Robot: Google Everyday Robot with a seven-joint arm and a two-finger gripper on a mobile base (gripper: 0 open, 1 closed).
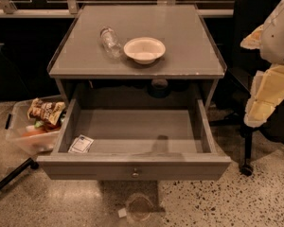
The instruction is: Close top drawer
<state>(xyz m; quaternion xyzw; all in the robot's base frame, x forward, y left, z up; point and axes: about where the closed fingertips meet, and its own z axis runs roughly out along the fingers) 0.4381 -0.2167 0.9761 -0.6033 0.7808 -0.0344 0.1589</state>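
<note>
The top drawer (132, 167) of the grey cabinet is pulled far out toward me. Its flat front panel has a small round metal knob (135, 173) at the centre. The shallow grey box body (132, 131) is open to view and holds a small white packet (81, 144) at its front left corner. My gripper is in view. Its white and pale yellow parts show at the right edge, to the right of the drawer and apart from it.
On the cabinet top (85, 56) lie a clear plastic bottle (110, 41) and a white bowl (144, 49). A clear bin with snack bags (33, 124) stands on the floor at left. A black chair (248, 126) is at right. A clear round thing (139, 207) lies on the floor below the drawer.
</note>
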